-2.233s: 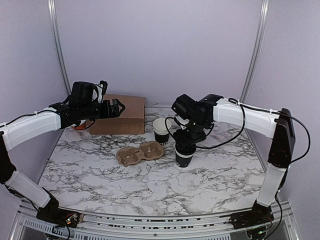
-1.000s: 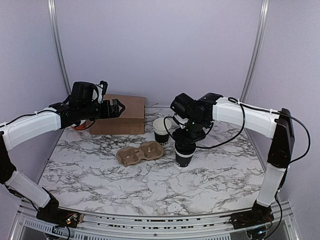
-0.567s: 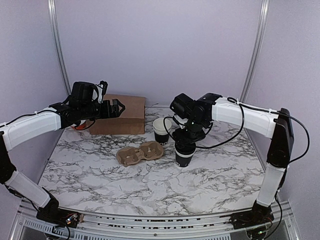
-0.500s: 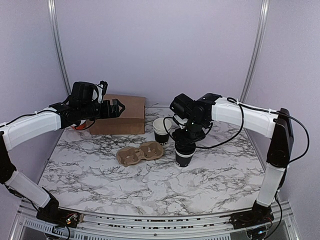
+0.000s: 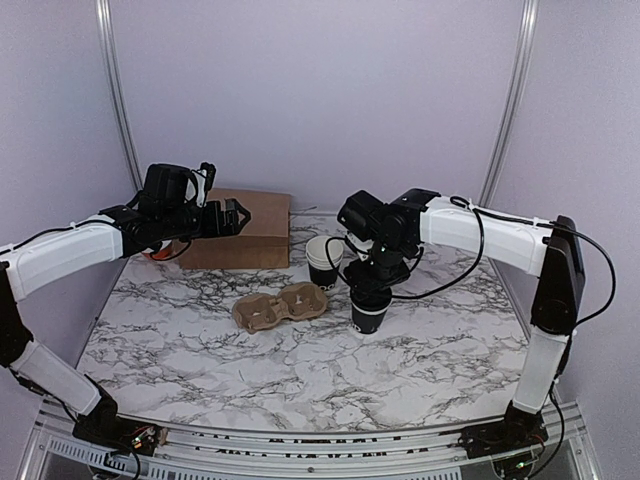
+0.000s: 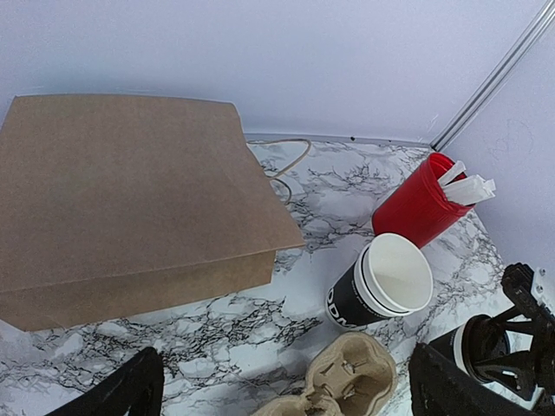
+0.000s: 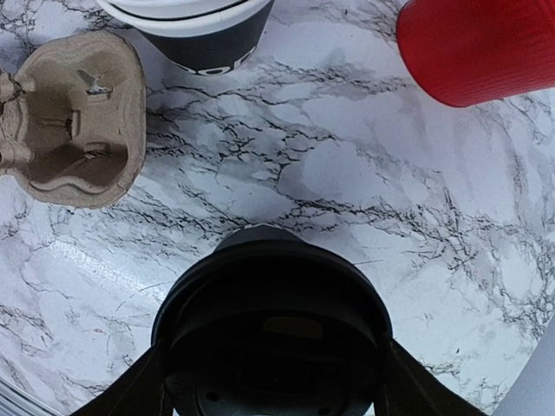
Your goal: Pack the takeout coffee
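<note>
takeout coffee (image 7: 270, 303) by its lid in right claw (image 7: 272, 383), left claw (image 6: 286, 388) wide apart near brown bag (image 6: 121, 191)

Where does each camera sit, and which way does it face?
Top external: above, behind the bases, facing the back wall; both arms.
Left wrist: raised far-left, looks down at bag, stack; open left end effector at bottom.
Right wrist: straight down on coffee; right end effector flanks its lid.
Both wrists share carrier and stack.
</note>
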Available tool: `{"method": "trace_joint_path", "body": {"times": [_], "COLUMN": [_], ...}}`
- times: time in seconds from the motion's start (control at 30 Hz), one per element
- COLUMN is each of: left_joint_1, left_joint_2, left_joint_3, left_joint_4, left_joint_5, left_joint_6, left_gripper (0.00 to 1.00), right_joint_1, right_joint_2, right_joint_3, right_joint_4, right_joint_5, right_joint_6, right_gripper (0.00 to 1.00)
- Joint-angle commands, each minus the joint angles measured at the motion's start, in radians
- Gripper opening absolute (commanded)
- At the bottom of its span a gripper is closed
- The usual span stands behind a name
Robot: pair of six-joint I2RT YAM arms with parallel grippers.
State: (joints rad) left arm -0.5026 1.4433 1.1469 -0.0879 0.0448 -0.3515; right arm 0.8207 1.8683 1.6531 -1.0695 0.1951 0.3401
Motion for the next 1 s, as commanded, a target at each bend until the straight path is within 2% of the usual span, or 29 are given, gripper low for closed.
{"method": "trace_joint_path", "body": {"times": [0.0, 0.97], "left_joint_1": [-0.002, -0.001], "left_joint_2": [0.013, 0.013], "left_joint_3": [0.022, 0.022], "left_joint_4": [-0.014, -0.015], "left_joint_5": [0.015, 0.015], "left_joint_6": [0.002, 0.002], "left_gripper": [0.99, 0.99], "right_joint_1": [0.009, 0.009], "right_joint_2": [0.014, 0.002], "right_joint_3": [0.002, -0.016], "right_joint_4": [-0.023, -0.033], "right_joint_5": [0.031, 0.044], "right_joint_6": [0.001, 0.025], "right_gripper": [0.73, 0.77]}}
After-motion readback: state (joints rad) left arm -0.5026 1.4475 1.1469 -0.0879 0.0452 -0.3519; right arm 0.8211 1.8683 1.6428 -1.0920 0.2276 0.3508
